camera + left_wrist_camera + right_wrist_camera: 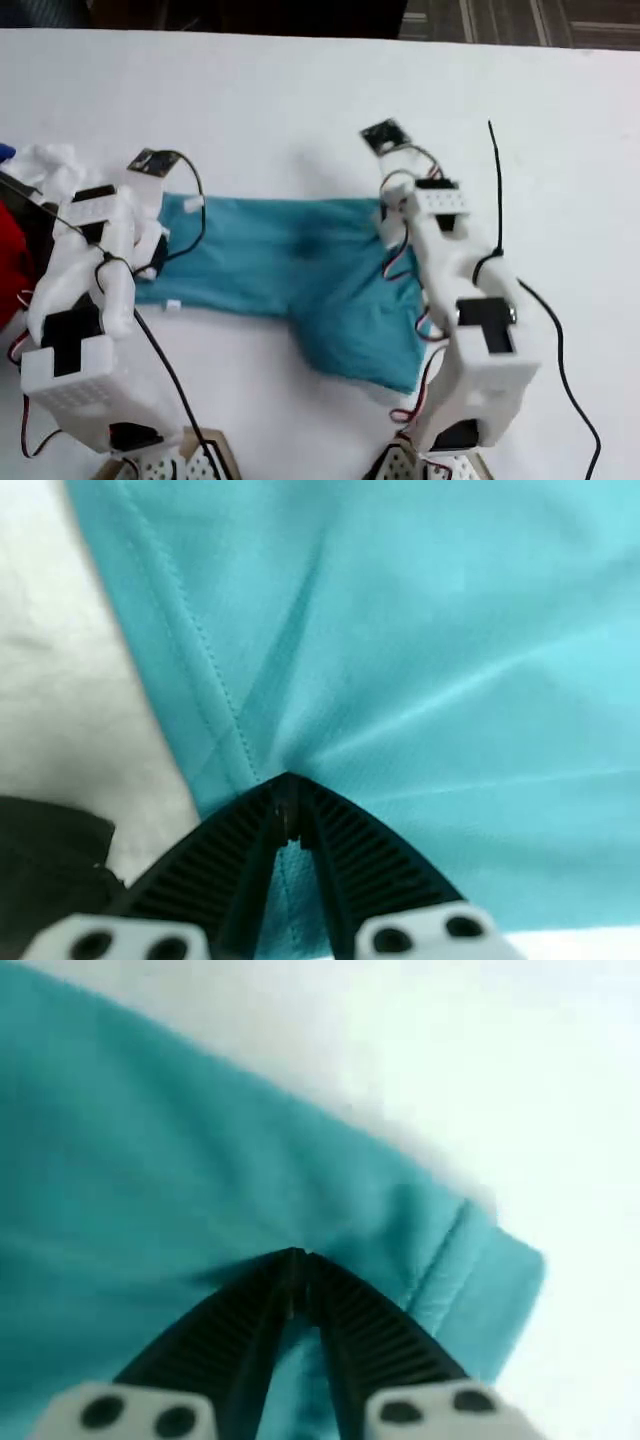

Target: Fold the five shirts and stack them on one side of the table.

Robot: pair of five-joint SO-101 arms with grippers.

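Shirt (pixel 300 270) lies on bench (pixel 300 90), left claw (pixel 288 805) and right claw (pixel 298 1270) each clenched on cloth near opposite ends; a thin pinch could slip, skewing the fold.

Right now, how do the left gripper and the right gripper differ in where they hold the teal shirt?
The left gripper pinches the teal shirt at its narrower end, the right gripper at its wider end. The left gripper bites a stitched hem seam, the right gripper plain fabric beside a hemmed corner. Both have jaws shut on the shirt.
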